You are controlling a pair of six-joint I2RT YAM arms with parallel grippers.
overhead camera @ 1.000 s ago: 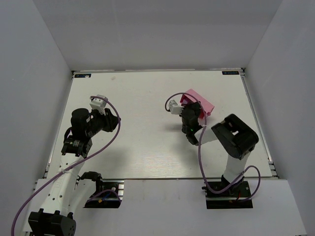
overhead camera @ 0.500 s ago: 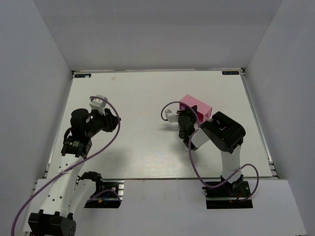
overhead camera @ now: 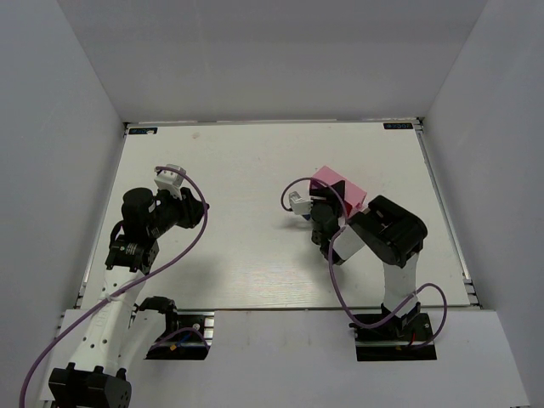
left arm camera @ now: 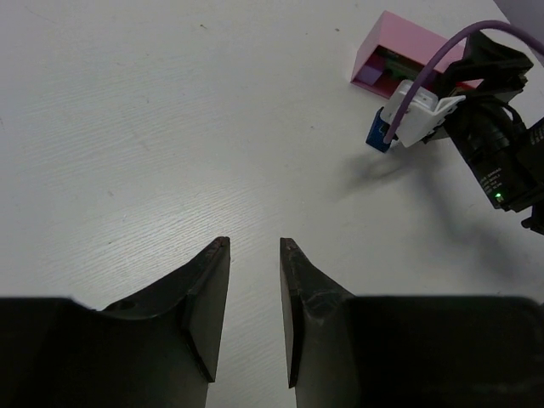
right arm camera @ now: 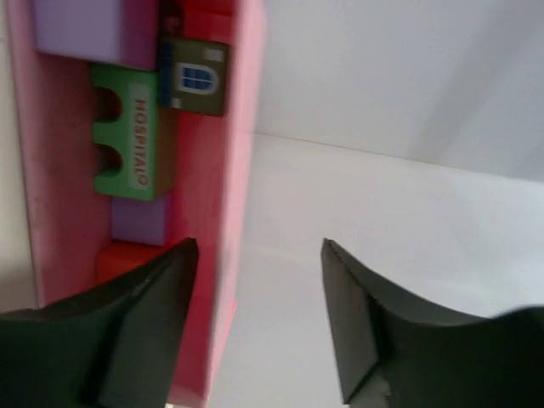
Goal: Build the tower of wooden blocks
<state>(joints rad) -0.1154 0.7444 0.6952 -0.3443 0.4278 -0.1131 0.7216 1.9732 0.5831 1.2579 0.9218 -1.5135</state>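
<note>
Left gripper (left arm camera: 253, 316): fingers a narrow slit apart with nothing between them, over the bare table (left arm camera: 127, 136).
Right gripper (right arm camera: 255, 327): fingers spread wide and gripping nothing. One finger is over the inside of the pink tray (right arm camera: 242, 170) and the other over the table, so the tray's long wall runs through the gap. Contact cannot be told.
Between the grippers: seen from the left wrist, the right gripper is well apart, toward 1 o'clock.
Tray position: just beyond the right gripper, at 1 o'clock of it from above.
Wooden blocks (right arm camera: 136, 170): inside the tray, at 10 to 11 o'clock from the right gripper's gap.
Red block (right arm camera: 127, 257): nearest, just beside the tip of the tray-side finger.
Lilac block (right arm camera: 140, 223): next beyond, touching the red one.
Green block (right arm camera: 127, 144): lettered HOSPITAL, with two arched notches, beyond the lilac one.
Brown block (right arm camera: 195, 78): has a blue window, lies at 1 o'clock of the green block, against the wall.
Second lilac block (right arm camera: 76, 30): farthest.
</note>
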